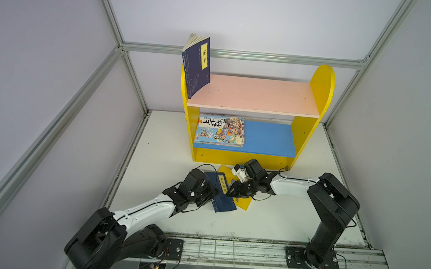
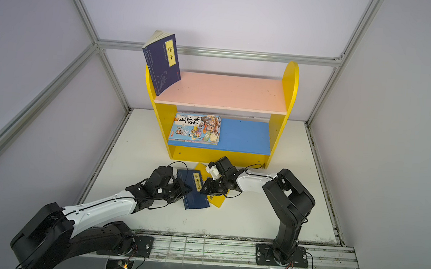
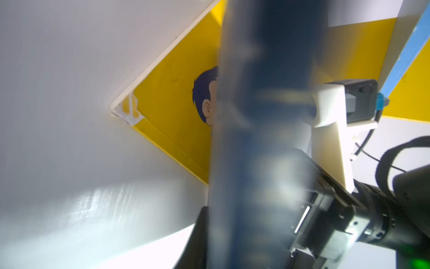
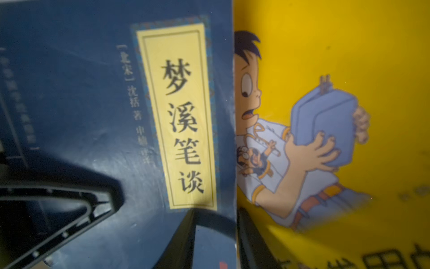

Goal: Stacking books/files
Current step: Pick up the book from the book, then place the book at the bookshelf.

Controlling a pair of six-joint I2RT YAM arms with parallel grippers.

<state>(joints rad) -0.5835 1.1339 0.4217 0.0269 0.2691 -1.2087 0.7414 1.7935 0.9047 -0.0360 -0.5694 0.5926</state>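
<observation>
Item: navy book (image 1: 222,201), yellow title strip, black characters. It is tilted, its left side raised off the table (image 1: 276,221) before the shelf (image 1: 244,159), overlapping the yellow cartoon-boy book (image 1: 244,203).
Step, by your likely reckoning: pickup.
Tools: your left gripper (image 1: 215,192) is clenched on the book's near edge. Your right gripper (image 1: 229,194) straddles the opposite edge, but you cannot tell whether it pinches.
Next: lift with the left arm alone, leaving the yellow one behind.

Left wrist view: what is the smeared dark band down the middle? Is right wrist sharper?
Left wrist view: the navy book, too close, blurs; the yellow book behind is sharp. Right wrist view: title strip crisp, yellow book's lower text soft.
</observation>
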